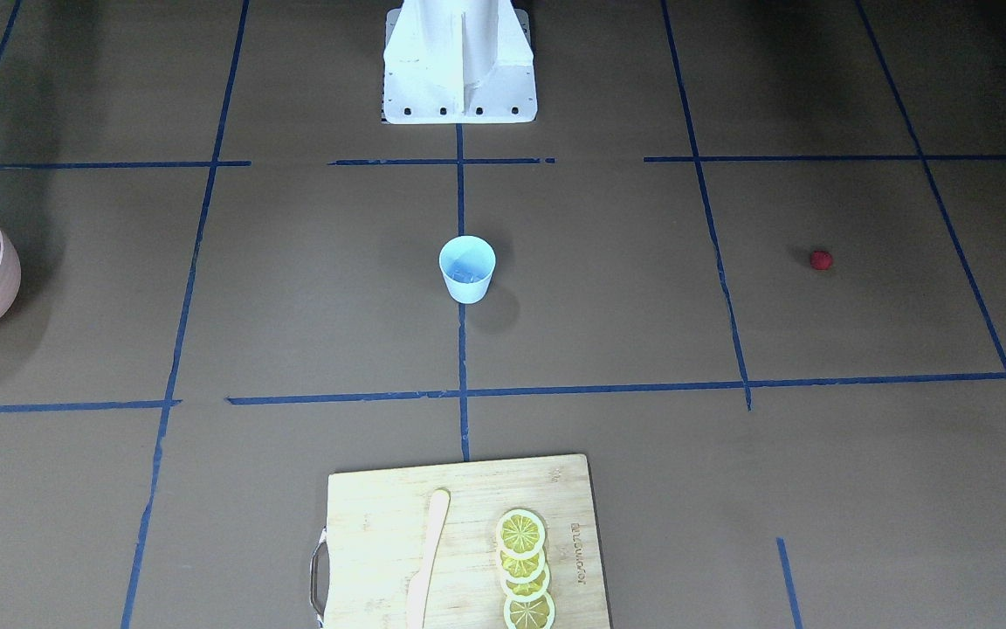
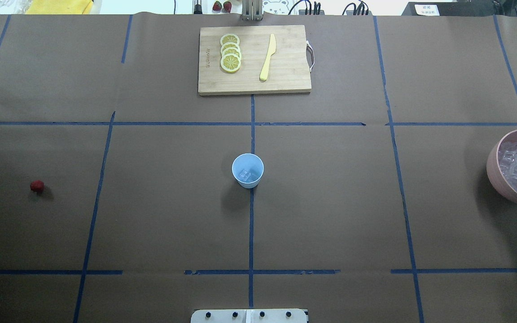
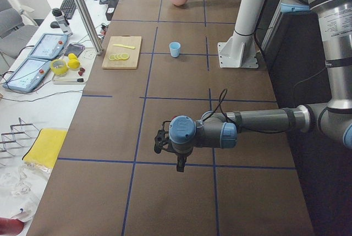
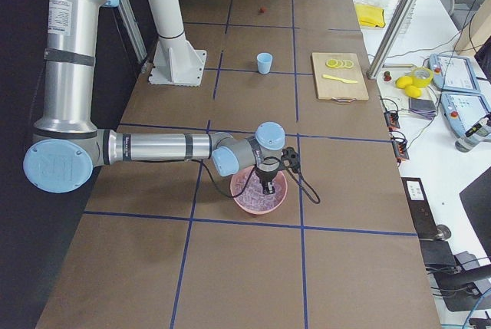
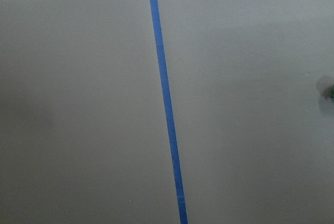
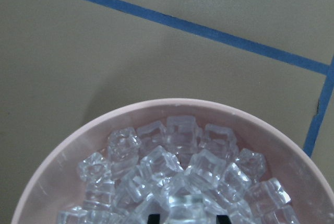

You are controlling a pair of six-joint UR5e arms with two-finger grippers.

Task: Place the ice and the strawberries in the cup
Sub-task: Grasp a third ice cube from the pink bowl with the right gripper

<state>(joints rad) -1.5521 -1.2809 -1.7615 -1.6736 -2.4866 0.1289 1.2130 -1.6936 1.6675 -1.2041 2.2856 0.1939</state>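
**Right claw in the ice, berry out on the table**

The right claw (image 4: 266, 186) hung straight down into the pink bowl (image 2: 493, 176). Its two dark fingertips (image 6: 152, 219) stood apart among the heaped ice (image 6: 172, 179), with cubes between them and all around. The pale blue cup (image 2: 247, 170) stood upright in the middle of the table (image 2: 330, 215), well apart from that claw and off to its left, with a few clear cubes in the bottom. The strawberry (image 2: 37, 186) lay alone on the brown paper farther left, beyond the cup. The left claw (image 3: 179, 168) hovered above the table's left end; whether it was spread or pressed together could not be told.
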